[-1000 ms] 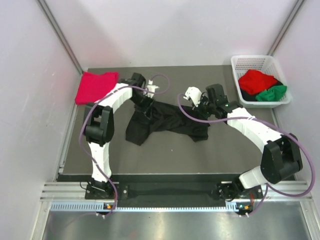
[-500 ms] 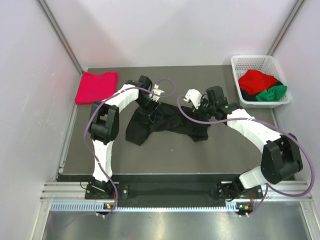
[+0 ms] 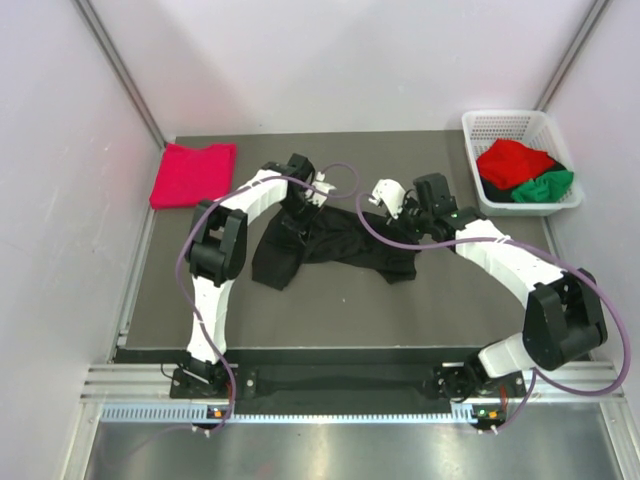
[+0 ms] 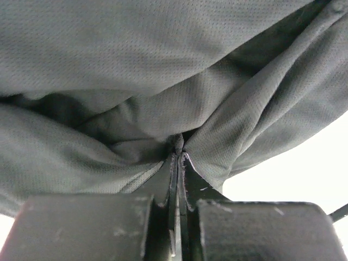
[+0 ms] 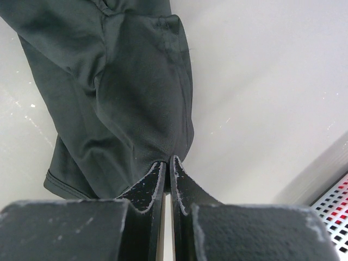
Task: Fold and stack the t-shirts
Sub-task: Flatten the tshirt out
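A black t-shirt (image 3: 330,245) lies rumpled across the middle of the dark table. My left gripper (image 3: 305,205) is shut on a pinch of the black t-shirt (image 4: 136,70) near its upper left part; the cloth bunches into the closed jaws in the left wrist view. At the shirt's right end my right gripper (image 3: 408,215) is shut on the edge of the black t-shirt (image 5: 125,92). A crimson-pink t-shirt (image 3: 193,173) lies folded at the back left corner. A bright red t-shirt (image 3: 512,160) and a green t-shirt (image 3: 545,187) sit in the basket.
A white mesh basket (image 3: 478,130) stands at the back right of the table (image 3: 350,310). White walls enclose the back and both sides. Purple cables loop off both arms over the table.
The left gripper moved down onto the cloth and closed on it. The right arm and its grip have not moved.
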Controlling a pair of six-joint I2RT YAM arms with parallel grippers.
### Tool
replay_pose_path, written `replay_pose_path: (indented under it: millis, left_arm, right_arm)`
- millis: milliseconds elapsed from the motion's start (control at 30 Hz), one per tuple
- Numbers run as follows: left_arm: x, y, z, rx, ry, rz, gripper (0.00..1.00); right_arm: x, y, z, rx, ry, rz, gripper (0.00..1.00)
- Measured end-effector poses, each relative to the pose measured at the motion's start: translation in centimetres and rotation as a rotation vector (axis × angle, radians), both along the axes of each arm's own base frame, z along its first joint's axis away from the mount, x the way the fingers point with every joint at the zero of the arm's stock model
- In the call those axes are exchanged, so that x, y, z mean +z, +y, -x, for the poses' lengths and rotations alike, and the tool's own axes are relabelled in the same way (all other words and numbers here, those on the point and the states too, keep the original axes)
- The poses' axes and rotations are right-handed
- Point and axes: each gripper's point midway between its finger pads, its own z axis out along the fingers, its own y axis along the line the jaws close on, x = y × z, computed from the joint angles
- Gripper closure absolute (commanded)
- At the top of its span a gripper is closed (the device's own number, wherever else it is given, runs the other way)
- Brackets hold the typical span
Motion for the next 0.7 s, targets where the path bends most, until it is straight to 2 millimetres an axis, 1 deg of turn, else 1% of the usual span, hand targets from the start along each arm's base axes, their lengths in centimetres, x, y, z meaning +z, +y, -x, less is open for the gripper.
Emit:
replay_pose_path:
  millis: [100, 167, 233, 300, 367, 467, 533, 600, 633, 700]
  left_arm:
    - [0.8, 0.5, -0.2, -0.01, -0.022, -0.015, 1.0]
    - [2.4, 0.9, -0.7, -0.024, -0.057, -0.012, 1.0]
    - [5.1, 1.6, -1.4, -0.037, -0.116, -0.001, 1.0]
    - [8.5, 2.6, -2.3, -0.037, -0.197, 0.014, 1.0]
    - [11.7, 4.0, -2.6, -0.026, -0.267, 0.029, 1.0]
    - [15.2, 6.4, -2.5, 0.012, -0.333, 0.049, 1.0]
    - [16.6, 8.0, -2.4, 0.043, -0.354, 0.062, 1.0]
    - [17.3, 9.6, -2.2, 0.07, -0.371, 0.062, 1.0]
    - [17.4, 10.3, -2.0, 0.08, -0.373, 0.058, 1.0]
    - [17.1, 11.9, -1.5, 0.104, -0.366, 0.036, 1.0]
  right_arm:
    - [0.1, 0.0, -0.1, 0.0, -0.003, -0.002, 0.98]
    - [0.1, 0.0, -0.1, -0.001, -0.004, -0.002, 0.98]
    - [0.2, 0.0, -0.1, -0.001, -0.006, -0.003, 0.98]
    - [0.5, 0.0, 0.0, -0.001, -0.012, -0.006, 0.98]
    - [0.7, 0.0, 0.0, -0.002, -0.019, -0.009, 0.98]
    - [1.0, -0.2, 0.0, -0.006, -0.029, -0.012, 0.99]
    - [1.0, -0.6, 0.5, -0.009, -0.027, -0.011, 0.98]
    - [0.8, -1.0, 1.3, -0.004, -0.018, -0.005, 0.98]
    - [0.7, -1.2, 1.9, 0.001, -0.014, -0.002, 0.98]
    - [0.3, -1.8, 3.2, 0.021, -0.006, 0.01, 0.98]
